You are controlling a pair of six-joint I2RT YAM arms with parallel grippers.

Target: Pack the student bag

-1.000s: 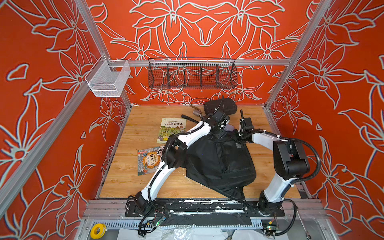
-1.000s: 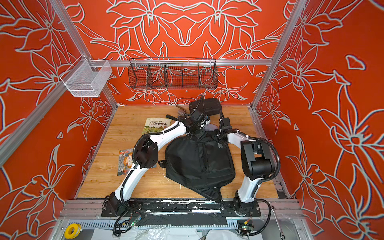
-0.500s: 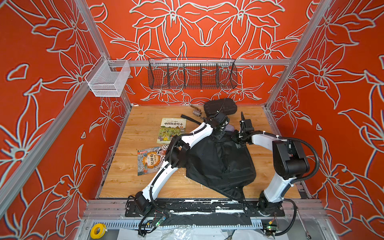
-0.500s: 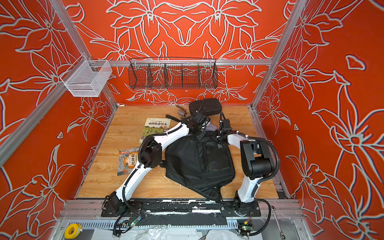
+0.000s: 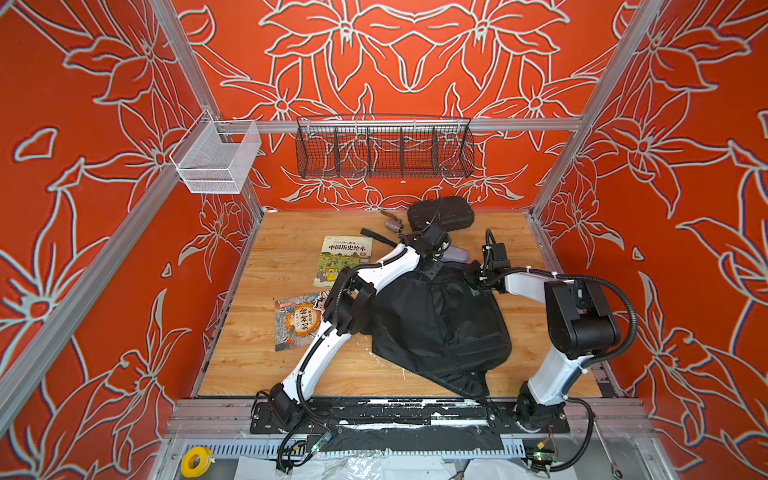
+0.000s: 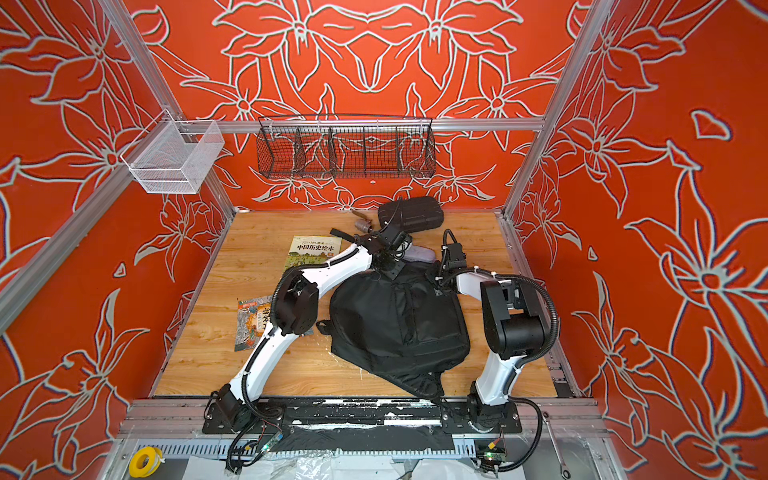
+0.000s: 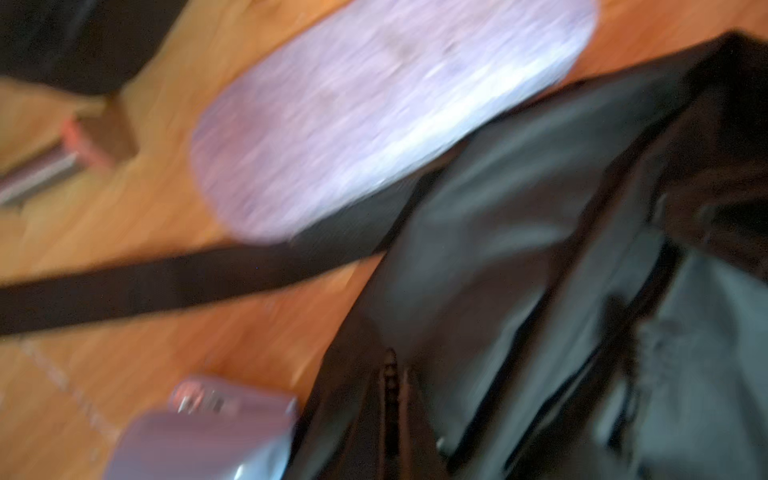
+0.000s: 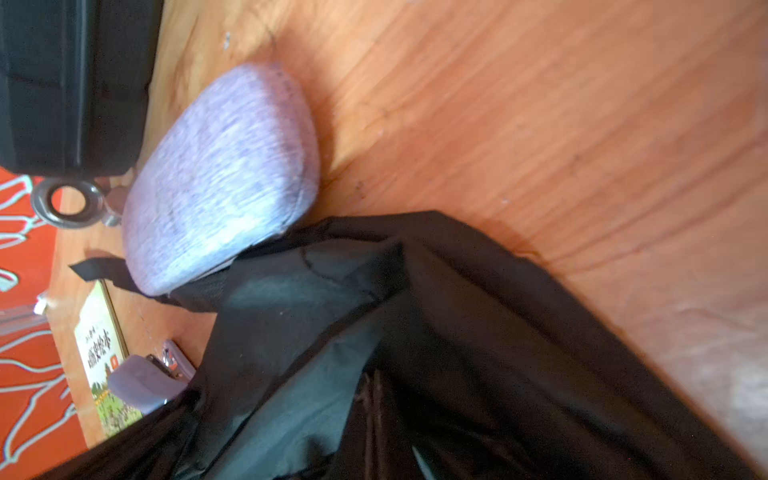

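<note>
student bag [image 5: 436,328] lies flat on the wooden surface [image 5: 257,365], centre-right in both top views, between the two arms. left claw [image 5: 432,271] is closed, pinching bag fabric at the bag's upper edge. The left wrist view is blurred but shows cloth bunched at the tips. right claw [image 5: 474,279] is closed on the same edge, further right. lilac pouch [image 5: 456,253] touches that edge, with the black ribbed case [image 5: 440,212] above it. green picture book [image 5: 344,259] and orange-cover book [image 5: 297,322] lie left of the bag.
</note>
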